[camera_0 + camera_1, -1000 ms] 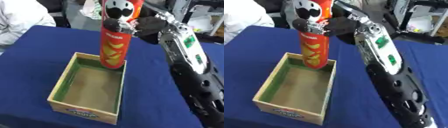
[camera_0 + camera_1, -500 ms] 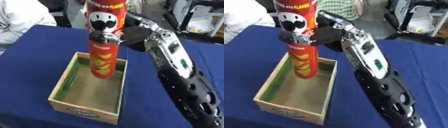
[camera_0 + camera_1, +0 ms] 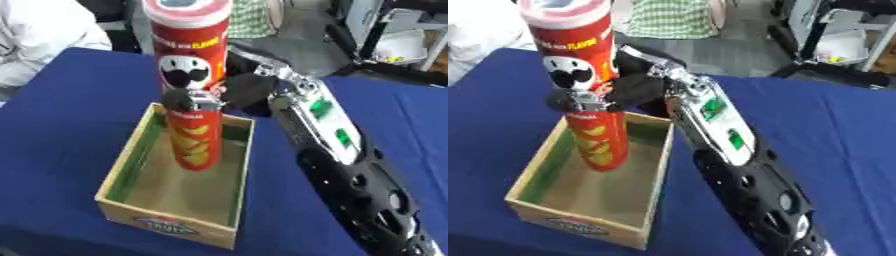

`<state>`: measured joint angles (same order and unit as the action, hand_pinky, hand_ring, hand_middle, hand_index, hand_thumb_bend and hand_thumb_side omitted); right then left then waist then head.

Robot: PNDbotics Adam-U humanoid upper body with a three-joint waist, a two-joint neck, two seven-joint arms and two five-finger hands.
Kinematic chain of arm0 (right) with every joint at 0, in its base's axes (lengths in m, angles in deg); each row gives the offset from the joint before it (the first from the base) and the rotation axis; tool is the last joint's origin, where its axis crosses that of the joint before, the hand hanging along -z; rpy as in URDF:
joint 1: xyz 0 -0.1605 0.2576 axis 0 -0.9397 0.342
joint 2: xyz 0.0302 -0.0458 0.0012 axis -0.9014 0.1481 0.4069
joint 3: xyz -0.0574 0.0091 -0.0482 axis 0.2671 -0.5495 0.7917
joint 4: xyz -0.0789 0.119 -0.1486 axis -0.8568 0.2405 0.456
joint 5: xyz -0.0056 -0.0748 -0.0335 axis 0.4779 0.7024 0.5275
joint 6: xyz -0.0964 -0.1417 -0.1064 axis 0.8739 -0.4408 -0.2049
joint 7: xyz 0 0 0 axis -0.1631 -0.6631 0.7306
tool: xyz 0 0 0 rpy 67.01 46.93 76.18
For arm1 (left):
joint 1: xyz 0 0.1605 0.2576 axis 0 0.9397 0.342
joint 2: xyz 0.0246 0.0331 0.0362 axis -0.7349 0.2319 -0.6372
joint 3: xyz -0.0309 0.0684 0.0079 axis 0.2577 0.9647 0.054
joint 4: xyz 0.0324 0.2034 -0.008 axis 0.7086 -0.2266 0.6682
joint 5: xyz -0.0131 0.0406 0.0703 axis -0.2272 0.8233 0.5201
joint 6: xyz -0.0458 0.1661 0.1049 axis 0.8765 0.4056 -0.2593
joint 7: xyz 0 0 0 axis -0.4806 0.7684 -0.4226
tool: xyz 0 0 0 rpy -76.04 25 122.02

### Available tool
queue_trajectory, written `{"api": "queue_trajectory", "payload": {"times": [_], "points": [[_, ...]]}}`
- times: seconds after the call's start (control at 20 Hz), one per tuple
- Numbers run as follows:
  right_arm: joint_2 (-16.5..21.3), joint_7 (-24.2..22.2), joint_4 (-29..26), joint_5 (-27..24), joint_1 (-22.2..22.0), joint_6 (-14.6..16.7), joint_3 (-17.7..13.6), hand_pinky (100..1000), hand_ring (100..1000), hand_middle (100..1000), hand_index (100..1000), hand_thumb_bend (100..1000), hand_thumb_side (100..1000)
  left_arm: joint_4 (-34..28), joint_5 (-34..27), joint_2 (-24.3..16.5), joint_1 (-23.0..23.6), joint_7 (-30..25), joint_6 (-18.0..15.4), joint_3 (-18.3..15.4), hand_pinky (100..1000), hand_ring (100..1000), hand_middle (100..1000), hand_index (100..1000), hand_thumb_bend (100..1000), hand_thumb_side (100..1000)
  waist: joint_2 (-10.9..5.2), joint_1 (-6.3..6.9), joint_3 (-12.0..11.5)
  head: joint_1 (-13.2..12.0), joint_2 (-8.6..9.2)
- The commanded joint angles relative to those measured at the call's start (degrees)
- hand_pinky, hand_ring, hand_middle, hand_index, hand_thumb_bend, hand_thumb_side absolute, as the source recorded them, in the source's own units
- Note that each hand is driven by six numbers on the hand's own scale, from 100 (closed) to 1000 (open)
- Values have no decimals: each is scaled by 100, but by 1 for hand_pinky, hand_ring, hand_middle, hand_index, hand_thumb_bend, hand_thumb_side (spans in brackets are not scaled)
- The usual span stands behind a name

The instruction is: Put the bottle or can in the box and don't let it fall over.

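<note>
The can (image 3: pixel 191 85) was a tall red tube with a pale lid, a mustached cartoon face and yellow lettering ending in "FLAVOR" — chips pictured lower down. It was held upright above the wooden box (image 3: pixel 118 172), its base off the floor. The right hand (image 3: pixel 229 95) had its fingers curled round the can's middle. The box — rectangular, green-lined — sat on a blue cloth (image 3: pixel 61 120).

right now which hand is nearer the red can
Right. The right hand is curled round the red can, which is held upright above the wooden box. The left hand shows in neither view.
</note>
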<state>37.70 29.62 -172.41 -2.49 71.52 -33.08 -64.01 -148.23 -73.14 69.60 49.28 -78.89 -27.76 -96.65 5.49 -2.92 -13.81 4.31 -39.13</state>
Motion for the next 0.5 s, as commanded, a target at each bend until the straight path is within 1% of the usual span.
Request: {"api": "queue_trajectory", "payload": {"times": [0.05,0.1,0.15,0.2,0.5], "points": [[14,-164,1,232,77,206,1,973,1000,1000,923,735,137,-71,5,-118,-25,-8,-11,-10,929,762,824,826,100,742,-40,46,5,8,52],[15,-224,16,311,70,262,4,975,1000,1000,927,737,140,-71,5,-118,-25,-7,-11,-11,929,762,824,826,100,742,-41,46,7,4,52],[14,-280,38,389,64,305,5,980,1000,1000,974,754,155,-71,4,-118,-25,-6,-11,-12,929,762,824,827,100,741,-42,47,9,-1,51],[12,-322,62,459,58,338,-1,980,1000,1000,978,757,157,-73,3,-119,-25,-5,-12,-12,930,762,824,827,100,740,-44,48,12,-4,51],[8,-354,88,559,58,434,-61,977,1000,1000,954,742,144,-72,-5,-125,-25,-11,-13,-12,930,762,824,827,100,739,-54,56,31,-29,55]]}}
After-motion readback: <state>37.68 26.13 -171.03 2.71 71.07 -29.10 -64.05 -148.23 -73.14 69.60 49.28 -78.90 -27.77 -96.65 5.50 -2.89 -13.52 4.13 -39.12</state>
